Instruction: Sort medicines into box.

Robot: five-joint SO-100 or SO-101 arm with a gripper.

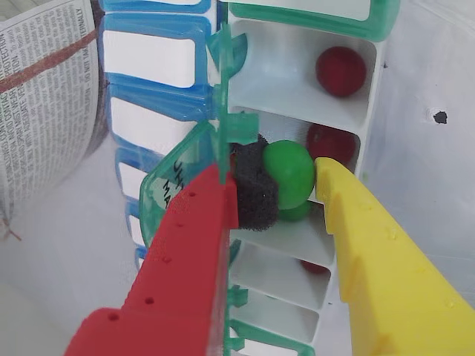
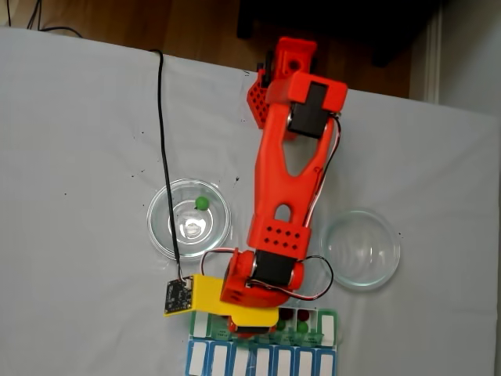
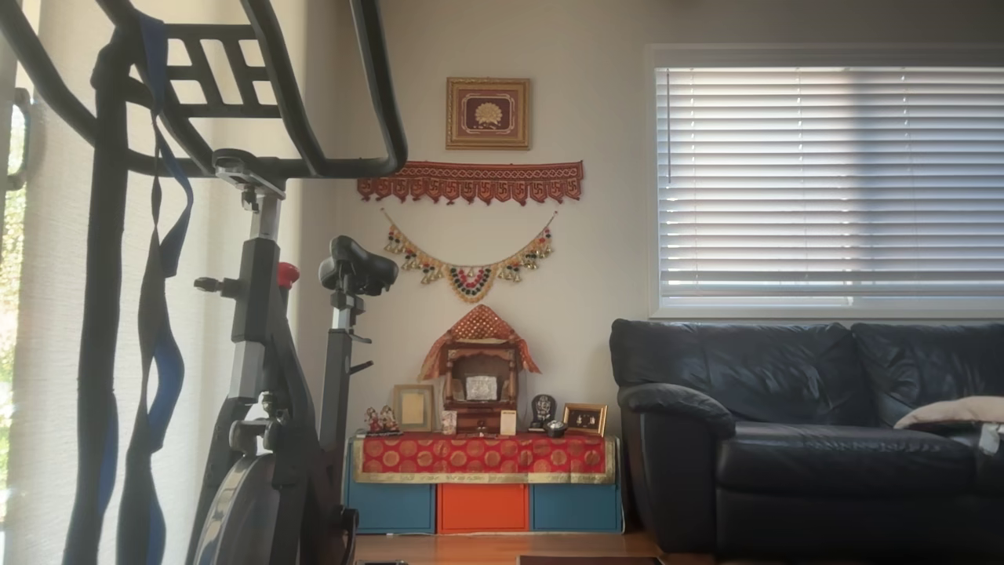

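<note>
Green glossy round pill pinched in red-and-yellow gripper over green-lidded white organiser box; centre above open compartment, then release gently.

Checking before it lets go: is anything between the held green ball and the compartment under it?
Nothing visible blocks it. The gripper holds the green ball over an open compartment already holding a dark red ball.

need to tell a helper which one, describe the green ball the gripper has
Find the green-lidded pill organiser beside the blue-lidded row. Over its open white compartments, the gripper pinches one green ball; the others lie loose inside.
</note>
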